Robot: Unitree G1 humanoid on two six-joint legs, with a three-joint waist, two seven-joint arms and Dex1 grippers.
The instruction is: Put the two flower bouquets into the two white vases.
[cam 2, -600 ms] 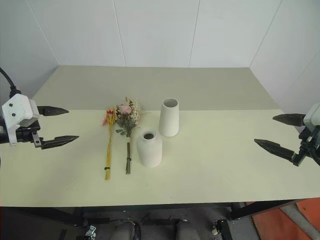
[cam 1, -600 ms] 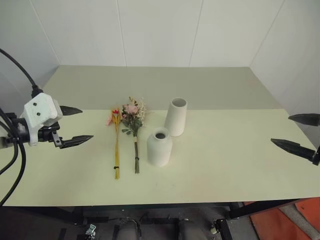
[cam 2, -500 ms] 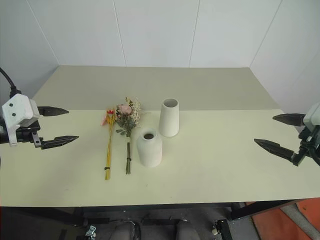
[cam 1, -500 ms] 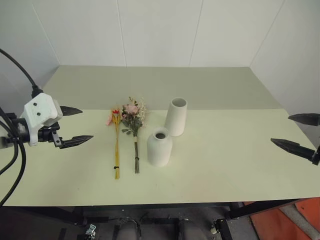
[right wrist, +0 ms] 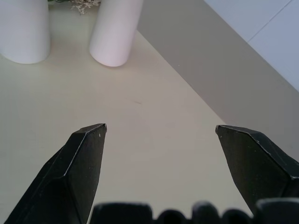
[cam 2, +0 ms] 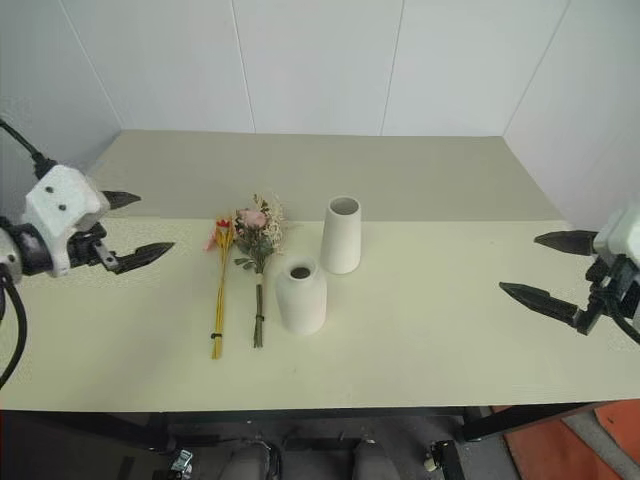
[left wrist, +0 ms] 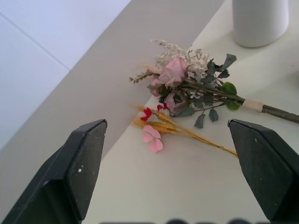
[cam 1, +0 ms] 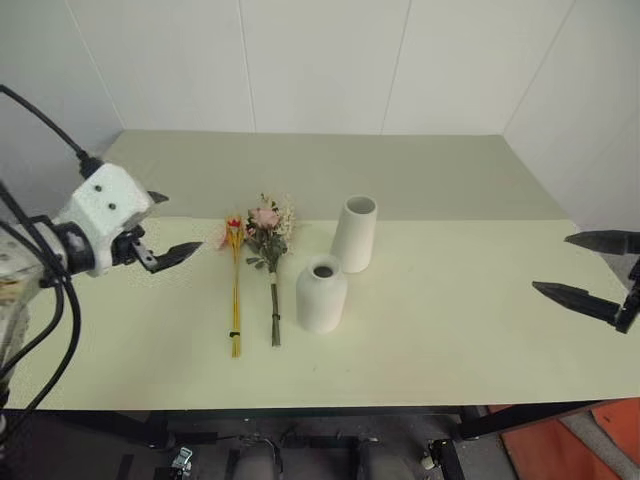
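Step in hand: we judge it to be the reach for the first bouquet; nothing is gripped and both vases stand without flowers.
Left gripper (cam 1: 168, 226): our jaws stand wide apart, hovering above the counter (cam 1: 450, 330) just left of the flower heads.
Right gripper (cam 2: 540, 270): our jaws are apart too, holding nothing, well off to the right of the vases.
Slim wheat bouquet (cam 1: 234, 285): lies flat, yellow stems towards us, red-pink blooms at the far end, nearest our left gripper.
Rose bouquet (cam 1: 268, 260): lies just beside it on the right, green stems parallel.
Short narrow-mouthed vase (cam 1: 321, 294): upright, just right of the rose stems.
Tall cylinder vase (cam 1: 353, 233): upright behind it, close to it.
How we would do it well: we should come down on the stems, not the heads, taking one bundle without catching its neighbour, and we would match the slim bundle to the narrow mouth.
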